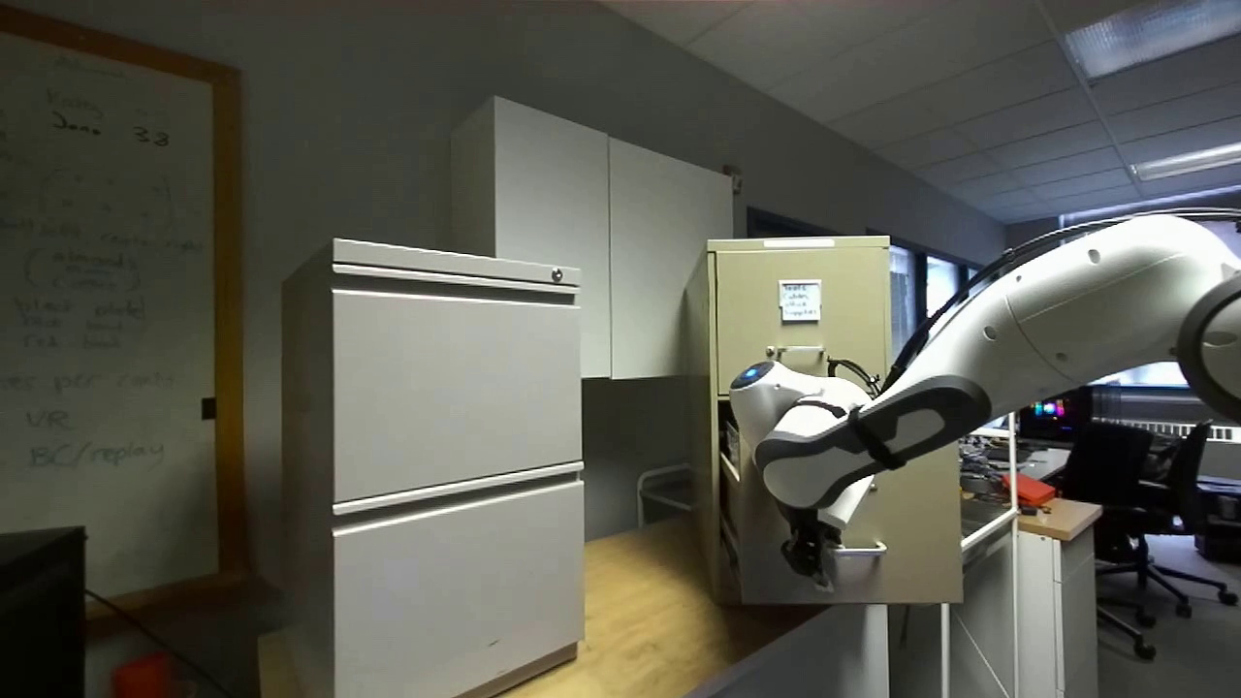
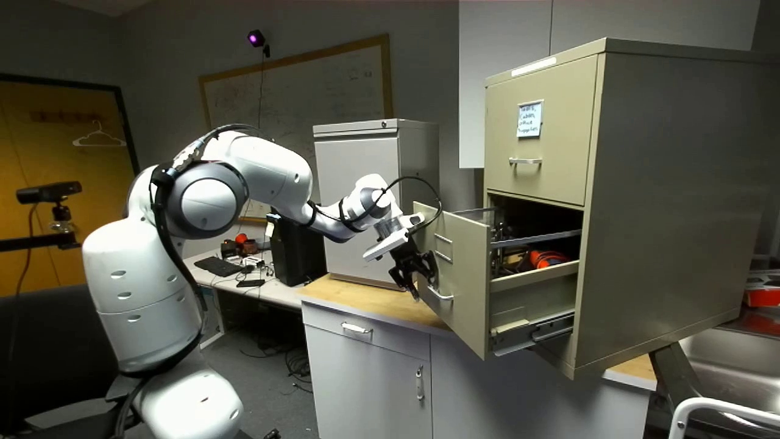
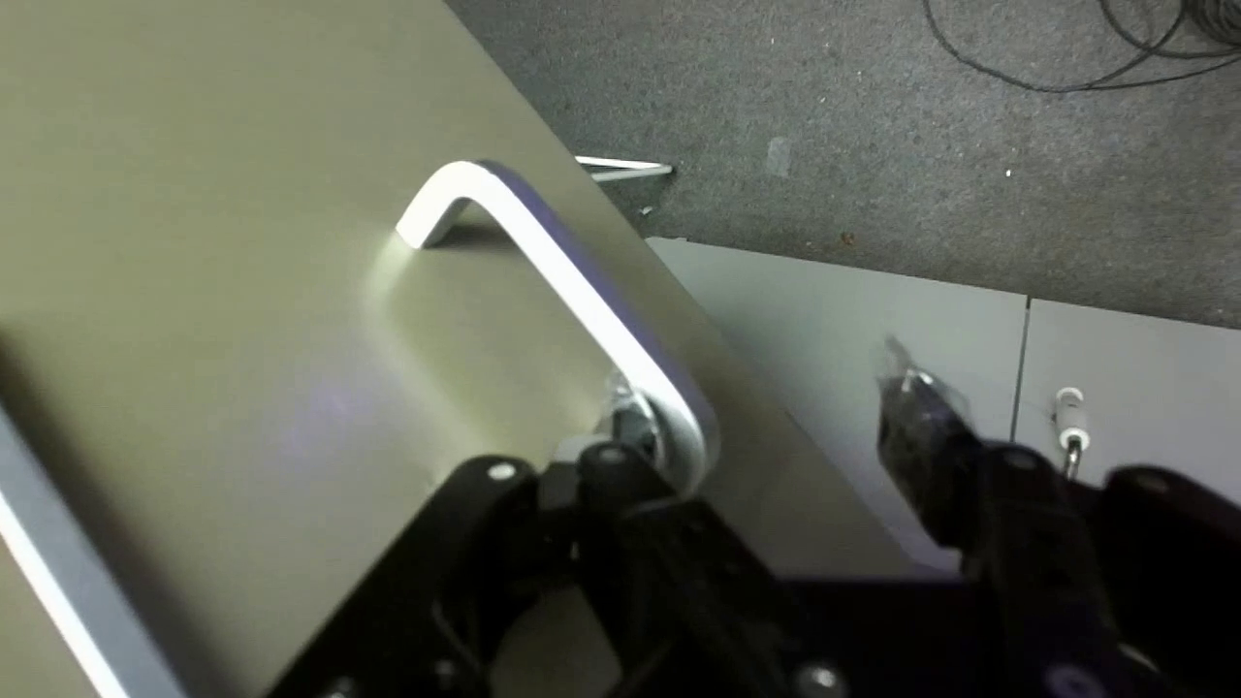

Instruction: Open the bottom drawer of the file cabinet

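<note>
With the end effector (image 3: 768,388) spread, one finger (image 3: 632,428) apparently hooked inside the handle (image 3: 582,296), pull the bottom drawer (image 2: 469,292), standing past the counter's (image 2: 365,300) front edge, straight along its rail (image 2: 551,331). The wooden counter bears the file cabinet (image 2: 664,183) and, set back, a grey cabinet (image 2: 359,161); a whiteboard (image 2: 298,100) hangs behind.

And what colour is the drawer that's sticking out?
The drawer front is beige and shows best in an exterior view.
</note>
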`<state>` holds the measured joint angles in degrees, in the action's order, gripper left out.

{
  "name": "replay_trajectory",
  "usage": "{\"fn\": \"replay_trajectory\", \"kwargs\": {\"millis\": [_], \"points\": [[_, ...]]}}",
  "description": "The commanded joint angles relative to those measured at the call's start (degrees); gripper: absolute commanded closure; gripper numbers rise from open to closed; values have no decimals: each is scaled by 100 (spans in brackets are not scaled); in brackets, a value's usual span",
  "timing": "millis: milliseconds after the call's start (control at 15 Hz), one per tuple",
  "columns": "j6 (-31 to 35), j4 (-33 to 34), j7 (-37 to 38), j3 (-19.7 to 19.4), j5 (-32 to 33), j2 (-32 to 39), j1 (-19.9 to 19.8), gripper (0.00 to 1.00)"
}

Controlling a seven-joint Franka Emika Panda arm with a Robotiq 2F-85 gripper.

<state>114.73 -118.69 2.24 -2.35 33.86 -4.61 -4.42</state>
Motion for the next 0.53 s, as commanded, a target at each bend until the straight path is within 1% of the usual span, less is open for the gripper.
{"fn": "replay_trajectory", "kwargs": {"millis": [0, 67, 267, 467], "points": [[-492, -247, 250, 307, -794, 117, 375, 6], [-532, -242, 338, 338, -831, 132, 407, 0], [-462, -189, 471, 336, -934, 195, 419, 0], [-336, -124, 669, 335, -715, 207, 398, 0]]}}
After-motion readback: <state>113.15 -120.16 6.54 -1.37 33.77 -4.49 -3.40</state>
